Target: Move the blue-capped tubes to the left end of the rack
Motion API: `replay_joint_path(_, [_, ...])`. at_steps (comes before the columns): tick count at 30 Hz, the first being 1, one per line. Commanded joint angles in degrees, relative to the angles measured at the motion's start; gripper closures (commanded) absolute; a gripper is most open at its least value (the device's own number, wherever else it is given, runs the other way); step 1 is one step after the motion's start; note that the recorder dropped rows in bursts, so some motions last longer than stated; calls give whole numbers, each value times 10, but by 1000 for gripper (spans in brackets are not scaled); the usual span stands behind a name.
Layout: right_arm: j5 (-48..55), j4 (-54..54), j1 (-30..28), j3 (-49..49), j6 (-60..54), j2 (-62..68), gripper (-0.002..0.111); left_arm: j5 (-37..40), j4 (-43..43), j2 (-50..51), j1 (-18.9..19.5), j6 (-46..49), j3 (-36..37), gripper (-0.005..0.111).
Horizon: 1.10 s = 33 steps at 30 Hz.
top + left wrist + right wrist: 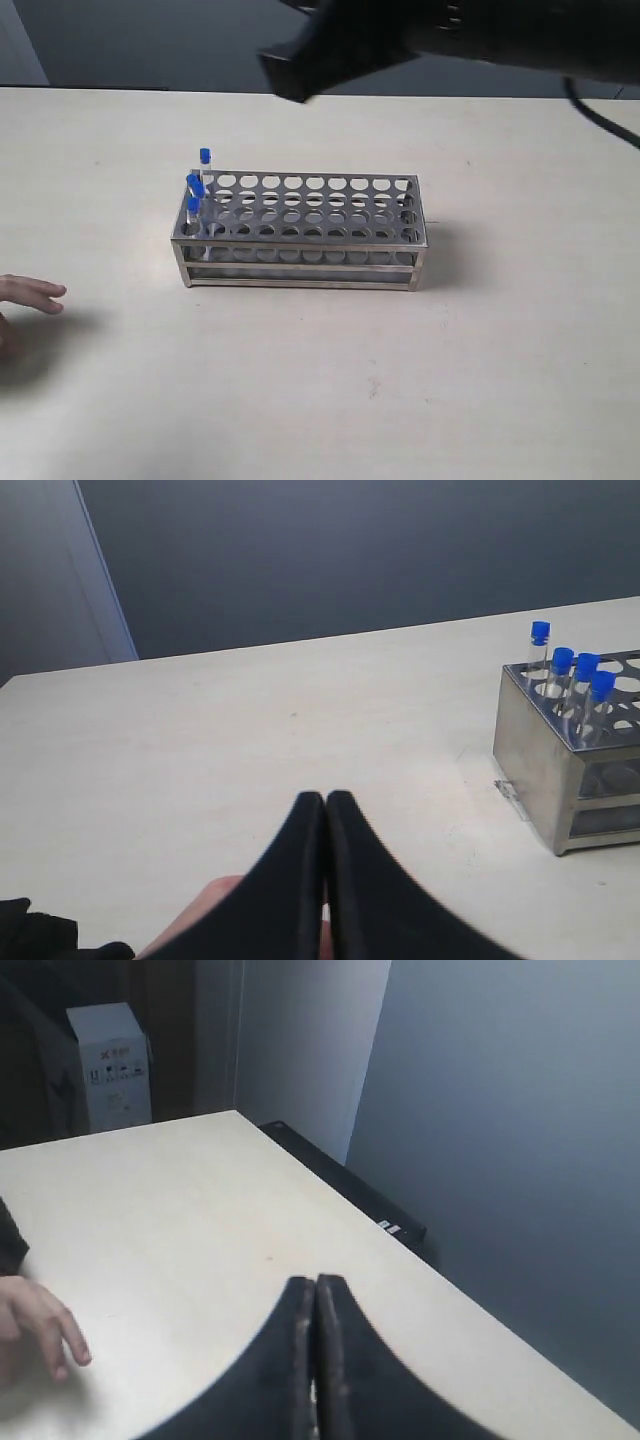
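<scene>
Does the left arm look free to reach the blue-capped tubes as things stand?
Probably not: a person's hand is between the left hand and the rack, whose near end holds the blue-capped tubes, caps exposed. The left hand is shut and must open first.

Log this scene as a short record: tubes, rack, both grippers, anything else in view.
tubes: four, blue caps, upright at the left end of the rack
rack: steel, on the table, no tube in its other holes
left gripper: shut, empty, apart from the rack
right gripper: shut, empty
hand: a person's, at the left edge of the exterior view, apart from the rack
task state: tubes look already in place
</scene>
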Motion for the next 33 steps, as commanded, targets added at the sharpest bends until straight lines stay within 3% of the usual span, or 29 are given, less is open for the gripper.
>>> replay_joint_path(1, [17, 3, -17, 107, 38, -144, 109, -4, -3, 2, -2, 0, -3, 106])
replay_joint_path(6, [44, -45, -100, 245, 87, -326, 109, -4, -3, 2, -2, 0, -3, 106])
replay_joint_path(9, [149, -105, -140, 294, 84, -400, 109, -4, -3, 2, -2, 0, -3, 106])
replay_joint_path(14, [298, -94, -155, 303, 188, -487, 109, -4, -3, 2, -2, 0, -3, 106])
replay_joint_path(23, [317, -152, -162, 309, 196, -549, 109, -4, -3, 2, -2, 0, -3, 106])
replay_joint_path(26, [284, -159, -227, 335, 196, -583, 109, -4, -3, 2, -2, 0, -3, 106])
replay_joint_path(33, [244, -94, -459, 421, 206, -695, 109, -4, -3, 2, -2, 0, -3, 106])
